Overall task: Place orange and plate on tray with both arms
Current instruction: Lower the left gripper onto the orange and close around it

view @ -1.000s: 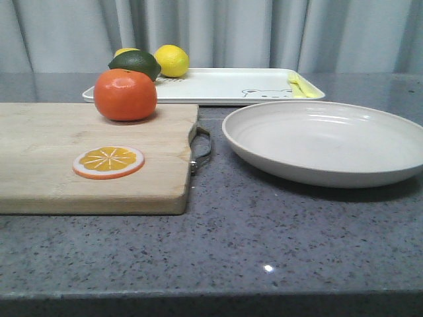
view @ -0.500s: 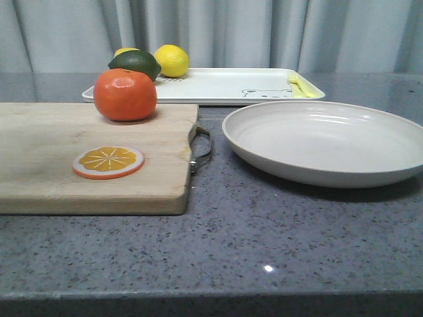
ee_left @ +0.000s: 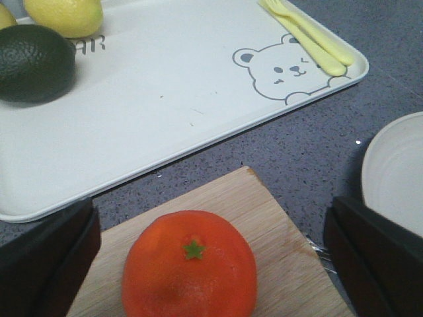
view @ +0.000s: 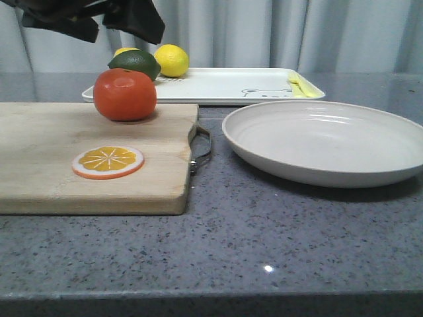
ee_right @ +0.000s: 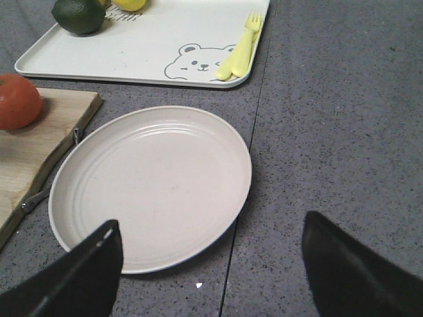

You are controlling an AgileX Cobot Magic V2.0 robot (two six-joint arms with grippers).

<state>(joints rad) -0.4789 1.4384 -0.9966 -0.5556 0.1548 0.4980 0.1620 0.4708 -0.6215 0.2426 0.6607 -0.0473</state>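
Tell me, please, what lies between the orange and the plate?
Between the orange and the plate lie the cutting board's right edge, its metal handle and bare grey counter, clearest in the front view.

Front view sits low at the table edge, facing forward across the cutting board [view: 92,155] toward the curtain. Left wrist view looks steeply down, close over the orange [ee_left: 190,265] and the tray [ee_left: 172,99]. Right wrist view looks down from higher, over the plate [ee_right: 152,185]. All three share orange, tray and plate, the left wrist catching only the plate's edge.
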